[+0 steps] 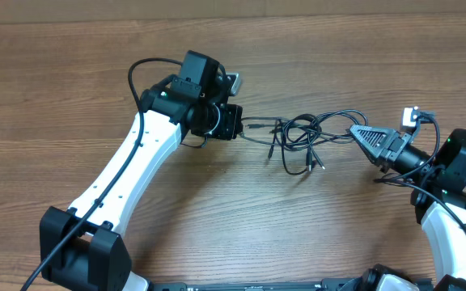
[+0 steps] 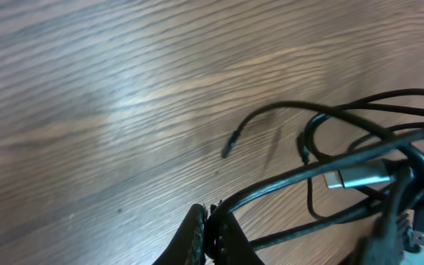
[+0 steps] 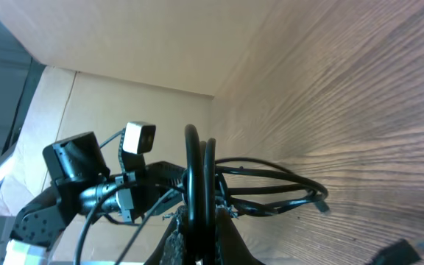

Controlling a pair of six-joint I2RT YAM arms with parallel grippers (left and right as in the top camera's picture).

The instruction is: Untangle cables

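Left pincer (image 1: 238, 123) and right pincer (image 1: 353, 131) each clamp the thin, limp black cables (image 1: 296, 139), judged light, snag-prone, best held near plug ends.

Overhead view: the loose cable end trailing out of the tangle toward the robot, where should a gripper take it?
Probably just behind its small plug, coming straight down. That loose end hangs above the table, sticking out of the tangled cables on the near side, clear of the loops and of the left gripper and right gripper, both shut on the cables.
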